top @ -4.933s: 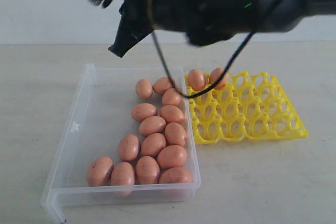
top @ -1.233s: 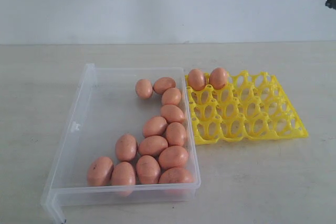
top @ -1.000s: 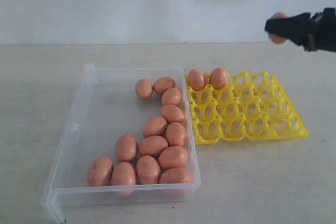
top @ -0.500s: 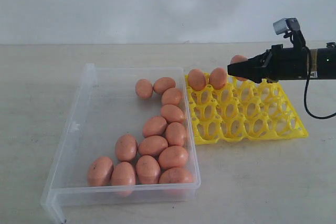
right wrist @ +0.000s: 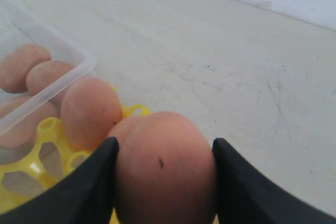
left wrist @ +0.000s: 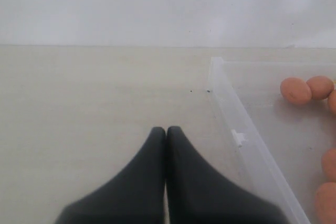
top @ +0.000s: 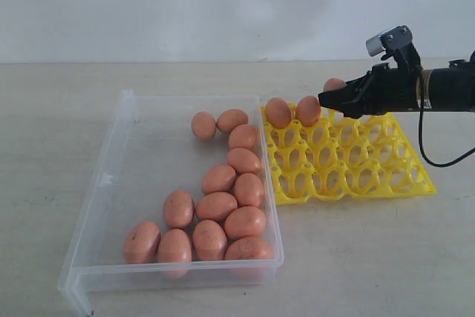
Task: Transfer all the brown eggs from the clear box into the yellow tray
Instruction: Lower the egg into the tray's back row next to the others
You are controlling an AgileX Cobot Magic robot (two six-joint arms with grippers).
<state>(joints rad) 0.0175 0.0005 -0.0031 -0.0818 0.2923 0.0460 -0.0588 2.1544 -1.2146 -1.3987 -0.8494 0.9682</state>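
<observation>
Eggs (top: 217, 206), box (top: 148, 168) thirteen, tray (top: 349, 195) two, right jaws clamping one, left jaws closed

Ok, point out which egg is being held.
The egg in the right gripper, over the yellow tray; all others sit in that tray or the clear box.

text: none readable | labels: none | brands: none | numbers: none | signs: none
</observation>
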